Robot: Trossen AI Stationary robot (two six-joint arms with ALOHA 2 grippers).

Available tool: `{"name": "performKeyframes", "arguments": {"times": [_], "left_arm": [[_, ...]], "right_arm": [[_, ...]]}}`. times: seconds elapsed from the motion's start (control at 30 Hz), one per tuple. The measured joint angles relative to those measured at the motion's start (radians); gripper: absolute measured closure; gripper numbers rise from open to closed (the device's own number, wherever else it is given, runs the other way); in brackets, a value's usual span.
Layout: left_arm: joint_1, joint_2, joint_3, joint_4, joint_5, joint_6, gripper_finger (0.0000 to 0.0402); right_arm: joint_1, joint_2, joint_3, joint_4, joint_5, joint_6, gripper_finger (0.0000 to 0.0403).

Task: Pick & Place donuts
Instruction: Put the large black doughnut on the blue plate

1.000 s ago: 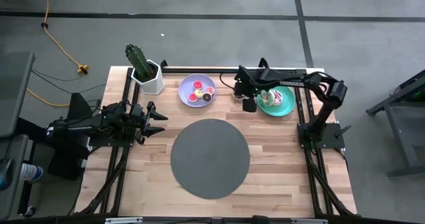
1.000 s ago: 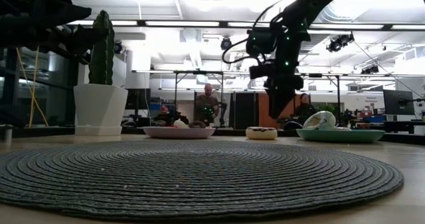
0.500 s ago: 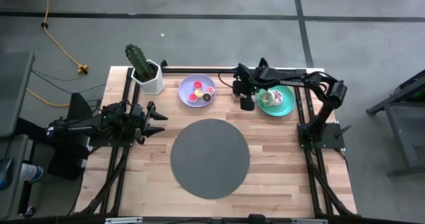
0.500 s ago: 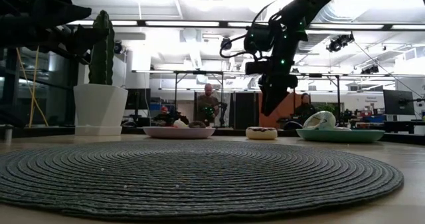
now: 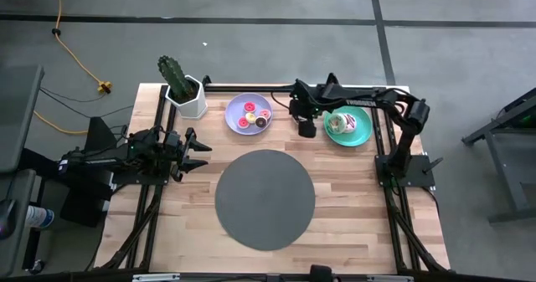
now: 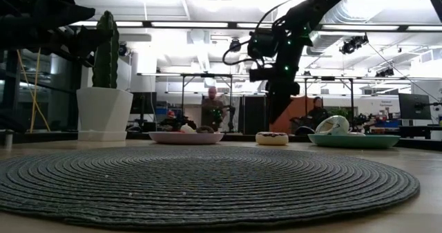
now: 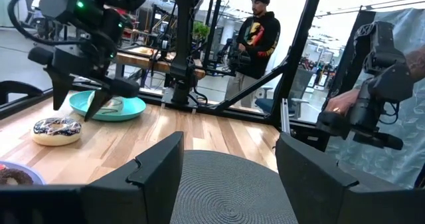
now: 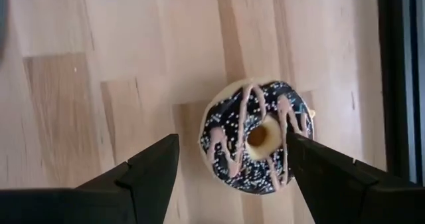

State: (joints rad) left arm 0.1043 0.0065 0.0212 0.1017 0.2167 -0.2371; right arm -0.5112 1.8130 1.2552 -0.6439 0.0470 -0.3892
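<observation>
A chocolate-iced donut with pale drizzle and sprinkles (image 8: 257, 136) lies flat on the bare wood between the two plates (image 6: 272, 137). My right gripper (image 8: 232, 159) hangs open straight above it, a finger over each side and clear of it (image 6: 274, 112). The lavender plate (image 5: 235, 106) carries several small donuts (image 5: 250, 116). On the teal plate (image 5: 362, 131) a pale donut (image 6: 332, 126) leans on edge. My left gripper (image 5: 198, 147) waits open near the table's left edge.
The big dark grey round mat (image 5: 265, 198) fills the table's middle. A potted cactus (image 5: 186, 91) stands at the far left corner beside the lavender plate. A black frame rail (image 8: 398, 78) runs close by the chocolate donut. People stand in the room beyond the table (image 7: 255, 34).
My right gripper has moved a little toward the table's left and far edge, away from the teal plate and toward the lavender plate, staying open above the table. The chocolate donut has stayed where it lay.
</observation>
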Motion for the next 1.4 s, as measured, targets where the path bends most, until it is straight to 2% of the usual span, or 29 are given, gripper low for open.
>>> {"name": "performKeyframes", "arguments": {"times": [0.2,0.97,1.13,1.4], "left_arm": [[0.000,0.000,0.000,0.000,0.000,0.000,0.0172],[0.000,0.000,0.000,0.000,0.000,0.000,0.0172],[0.000,0.000,0.000,0.000,0.000,0.000,0.0172],[0.000,0.000,0.000,0.000,0.000,0.000,0.0172]], "right_arm": [[-0.014,0.007,0.006,-0.002,-0.077,0.071,0.0130],[-0.013,0.106,0.006,-0.001,-0.082,0.123,0.0130],[-0.014,0.106,0.006,-0.002,-0.122,0.131,0.0131],[-0.012,0.106,0.006,-0.003,-0.163,0.146,0.0168]]}}
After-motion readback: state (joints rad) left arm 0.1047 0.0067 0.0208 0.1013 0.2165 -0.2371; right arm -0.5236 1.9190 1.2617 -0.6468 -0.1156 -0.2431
